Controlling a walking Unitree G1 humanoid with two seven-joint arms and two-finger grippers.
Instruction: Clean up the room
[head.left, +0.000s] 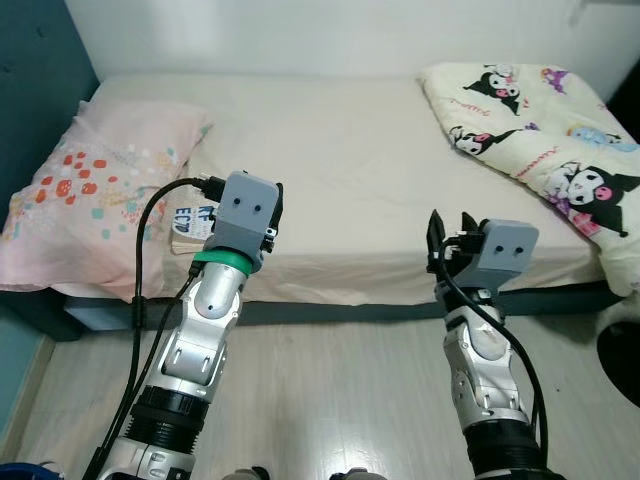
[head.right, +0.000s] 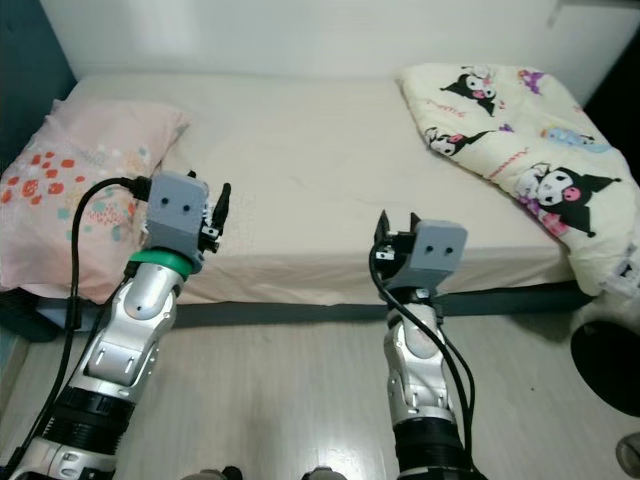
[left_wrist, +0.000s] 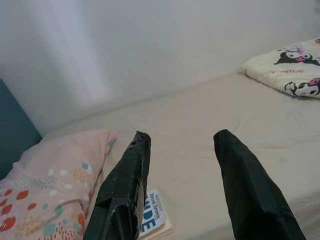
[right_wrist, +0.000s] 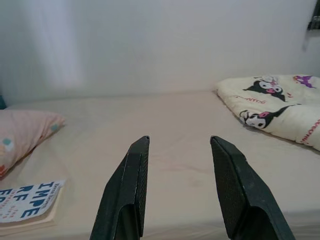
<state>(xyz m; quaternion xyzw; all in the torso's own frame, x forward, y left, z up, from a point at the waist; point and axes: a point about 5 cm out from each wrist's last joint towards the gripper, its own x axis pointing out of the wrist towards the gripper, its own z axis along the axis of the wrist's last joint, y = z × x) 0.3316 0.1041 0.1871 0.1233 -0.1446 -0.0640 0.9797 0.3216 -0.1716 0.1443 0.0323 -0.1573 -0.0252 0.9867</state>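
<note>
Pale wood floor (head.left: 330, 400) in the foreground, short of the bed (head.left: 350, 160), with both arms raised from below toward the mattress edge. Left gripper (left_wrist: 182, 145) poised at the near edge of the bed toward the pillow end, fingers spread wide and empty. Right gripper (right_wrist: 177, 145) level with it farther along the same edge toward the blanket end, fingers likewise parted and holding nothing.

Lying flat on the bed at its near edge, a book (left_wrist: 152, 215) with blue cover lettering, tucked just beside the pink patterned pillow (head.left: 90, 190) at the head end. Seen from the left wrist, directly below and just ahead of that gripper's fingertips, slightly toward the pillow; seen from the right wrist, well off toward the pillow end (right_wrist: 27, 202). Left arm clearly the nearer. Long axis apparently running along the bed edge, though partly hidden by the left wrist housing. Likely next step: a short drop and reach by the left gripper.

Mid-bed, bare cream sheet. At the foot end, a cartoon-print blanket (head.left: 540, 130) heaped and spilling over the near corner. Beyond the bed, the white wall.
</note>
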